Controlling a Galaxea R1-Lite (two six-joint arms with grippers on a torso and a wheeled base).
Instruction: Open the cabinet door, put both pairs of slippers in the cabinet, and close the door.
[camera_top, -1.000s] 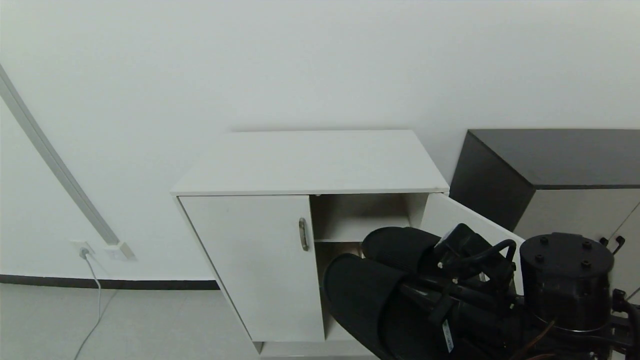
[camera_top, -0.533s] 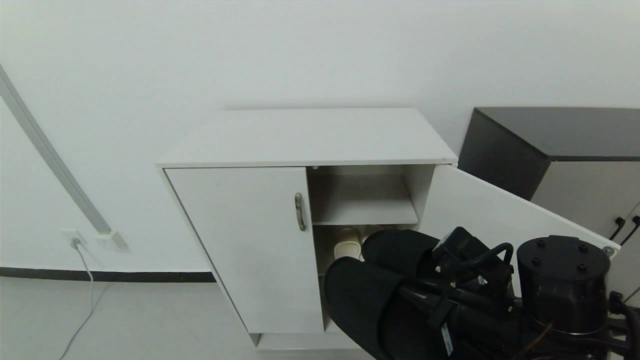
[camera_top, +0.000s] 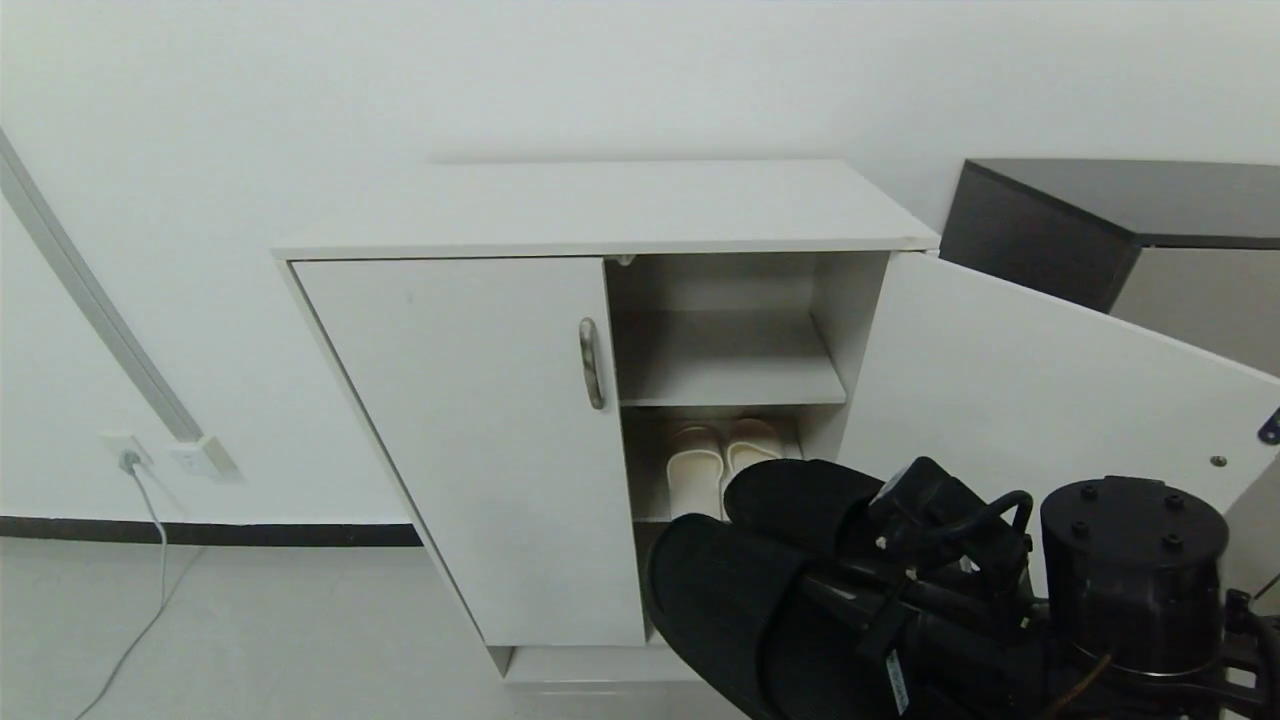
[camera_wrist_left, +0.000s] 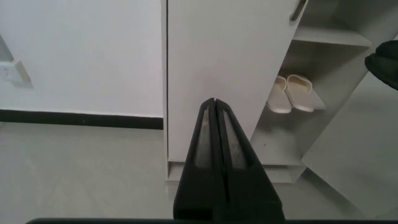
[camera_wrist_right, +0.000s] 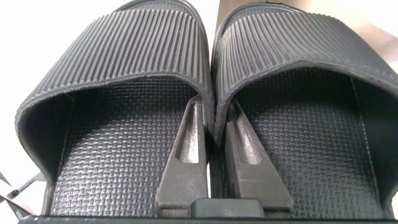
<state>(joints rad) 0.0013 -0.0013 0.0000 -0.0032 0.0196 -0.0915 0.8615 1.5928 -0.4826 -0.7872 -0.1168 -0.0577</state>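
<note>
Two black slippers (camera_top: 740, 590) are hanging clamped at their inner edges in the right claw (camera_wrist_right: 214, 106), needing level entry onto a shelf (camera_top: 730, 375).

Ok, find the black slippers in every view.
Head: black slippers low, right of centre, before the open cabinet.
Left wrist: dark toe at the frame edge, beside the shelf; likely them.
Right wrist: both close up, right gripper clamping their inner walls.
Landmark: white slippers inside the cabinet, head and left wrist.
</note>
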